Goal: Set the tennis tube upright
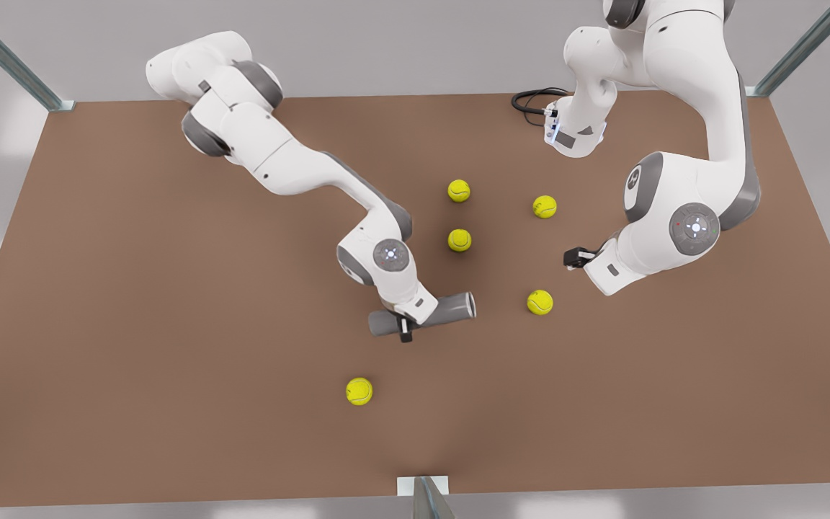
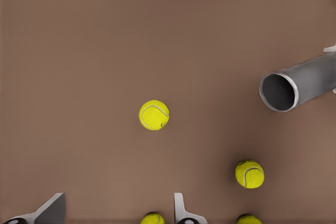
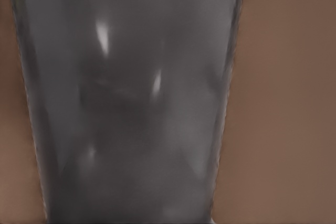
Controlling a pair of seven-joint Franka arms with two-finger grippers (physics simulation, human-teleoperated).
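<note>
The tennis tube (image 1: 451, 308) is a dark grey cylinder held on its side just above the brown table (image 1: 134, 324), its open end toward the front view's right. My right gripper (image 1: 406, 328), on the arm at the front view's left, comes down over the tube's middle and is shut on it; one black finger (image 1: 405, 334) shows on the near side. Up close in the right wrist view the tube (image 3: 131, 103) hides the fingers. My left gripper (image 1: 573, 257) hovers to the tube's right, open and holding nothing. In the left wrist view the tube's open mouth (image 2: 278, 92) faces the left gripper (image 2: 116, 216).
Several yellow tennis balls lie around the tube: one (image 1: 540, 302) just past its open end, one (image 1: 460, 240) behind it, one (image 1: 359, 391) in front toward the table's near edge. A black cable (image 1: 534, 101) loops at the back right.
</note>
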